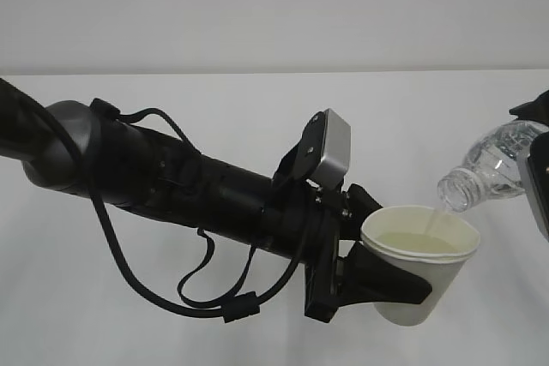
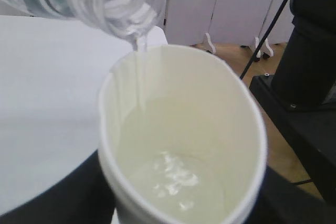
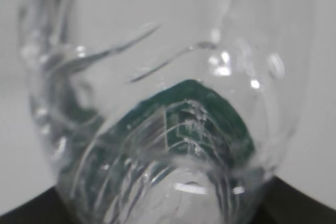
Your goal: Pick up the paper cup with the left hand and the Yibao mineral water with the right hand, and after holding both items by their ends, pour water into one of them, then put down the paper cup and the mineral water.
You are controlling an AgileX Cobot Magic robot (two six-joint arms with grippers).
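**Background stuff around the setup**

White table (image 1: 214, 109) runs across the scene. Off its far right edge in the left wrist view: wooden floor (image 2: 236, 59), pale partition panels (image 2: 236, 9) standing on little white feet (image 2: 210, 43).

Left arm: I reach rightward, my left hand (image 1: 377, 276) clamped around a load.
Right hand (image 1: 539, 169): mine, at frame edge, gripping.

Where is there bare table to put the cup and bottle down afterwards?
Bare white table stretches behind the left hand and its arm, and beneath the paper cup. It is crowded at the right, where the Yibao mineral water tips over the cup's rim.
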